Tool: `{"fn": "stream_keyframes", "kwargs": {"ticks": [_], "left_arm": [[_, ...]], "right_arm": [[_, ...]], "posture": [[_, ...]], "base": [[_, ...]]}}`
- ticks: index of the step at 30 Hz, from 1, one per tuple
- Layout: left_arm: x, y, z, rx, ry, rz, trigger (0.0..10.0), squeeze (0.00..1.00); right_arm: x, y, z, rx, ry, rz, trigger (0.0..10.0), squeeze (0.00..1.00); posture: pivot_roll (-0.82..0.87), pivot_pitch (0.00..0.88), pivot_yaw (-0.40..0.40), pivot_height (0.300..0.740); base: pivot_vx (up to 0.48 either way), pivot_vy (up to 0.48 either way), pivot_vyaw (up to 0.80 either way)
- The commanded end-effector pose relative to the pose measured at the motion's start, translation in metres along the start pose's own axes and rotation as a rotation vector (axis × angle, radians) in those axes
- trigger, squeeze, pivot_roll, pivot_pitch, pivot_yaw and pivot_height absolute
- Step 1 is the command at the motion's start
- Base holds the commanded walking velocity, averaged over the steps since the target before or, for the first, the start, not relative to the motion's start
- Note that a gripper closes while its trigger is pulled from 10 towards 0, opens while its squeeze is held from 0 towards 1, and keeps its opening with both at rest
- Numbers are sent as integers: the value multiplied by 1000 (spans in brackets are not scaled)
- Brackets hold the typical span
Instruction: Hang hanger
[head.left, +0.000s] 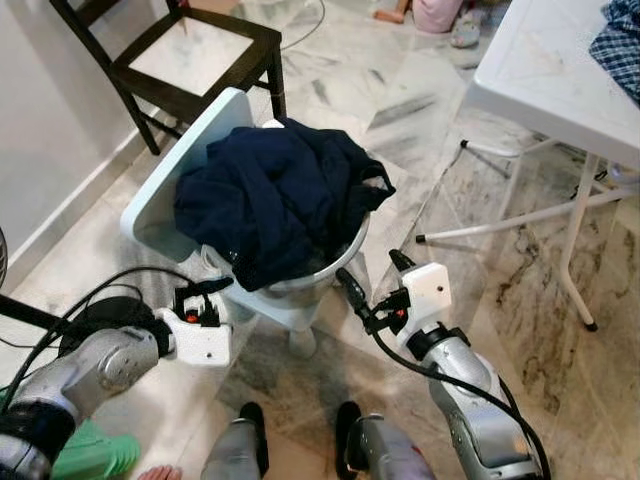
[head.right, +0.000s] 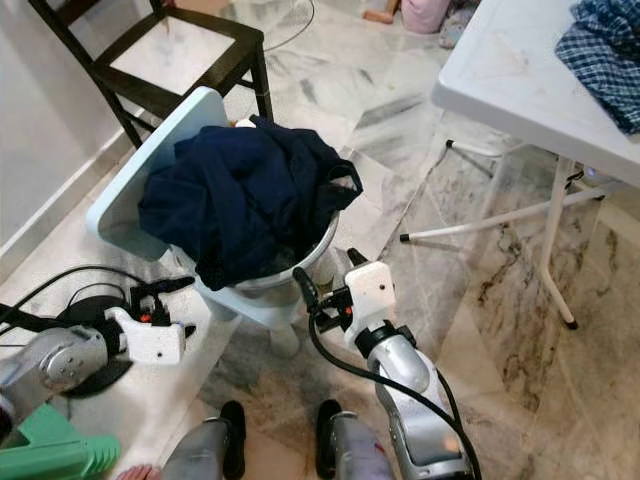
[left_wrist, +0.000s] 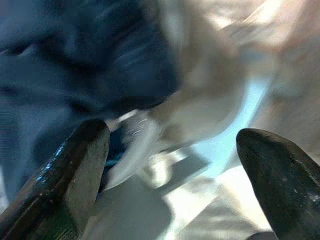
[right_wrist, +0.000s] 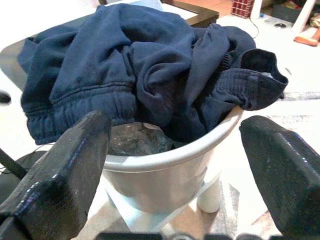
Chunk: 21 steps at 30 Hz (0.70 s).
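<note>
I see no hanger, just a navy garment (head.left: 275, 195) heaped over the white basin (right_wrist: 170, 170) on a pale stool (head.left: 165, 185). My right gripper (head.left: 372, 290) and left gripper (head.left: 205, 292) both gape empty beside it. The cloth looks soft and floppy; I'd pinch its thick waistband.

Silver arms, white wrist housings, black cables, long black fingers (right_wrist: 60, 175), red connector details

Home interior, laundry corner. Marble floor (head.left: 350, 90). Dark wooden chair (head.left: 190, 55) behind white basin (head.left: 310, 275) heaped with navy clothing (head.left: 270, 195); white folding table (head.left: 560, 70) right of basin.
</note>
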<state>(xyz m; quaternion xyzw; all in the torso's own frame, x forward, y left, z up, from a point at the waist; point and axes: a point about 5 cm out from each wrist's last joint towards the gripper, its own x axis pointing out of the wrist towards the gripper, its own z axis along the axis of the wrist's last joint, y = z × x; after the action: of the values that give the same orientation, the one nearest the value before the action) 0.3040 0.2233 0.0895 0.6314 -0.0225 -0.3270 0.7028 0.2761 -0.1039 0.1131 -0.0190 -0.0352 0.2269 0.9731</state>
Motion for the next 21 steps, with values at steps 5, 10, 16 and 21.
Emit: {"fn": "stream_keyframes", "kwargs": {"ticks": [5,10,16,21], "left_arm": [[-1,5,-15,101,66,48,10000,0],[4,10,-11,163,15,81,10000,0],[13,10,-1,231,-70,79,10000,0],[16,4,3,295,-118,64,10000,0]], "right_arm": [[-4,0,-4,-3,18,3,10000,0],[-3,0,-3,-5,18,8,10000,0],[-3,-1,-3,-8,19,9,10000,0],[-4,-2,-2,-11,18,3,10000,0]], "posture": [[79,323,-46,740],[74,322,-52,740],[71,322,-55,740],[63,322,-50,740]], "base": [[0,0,0],[0,0,0],[0,0,0],[0,0,0]]}}
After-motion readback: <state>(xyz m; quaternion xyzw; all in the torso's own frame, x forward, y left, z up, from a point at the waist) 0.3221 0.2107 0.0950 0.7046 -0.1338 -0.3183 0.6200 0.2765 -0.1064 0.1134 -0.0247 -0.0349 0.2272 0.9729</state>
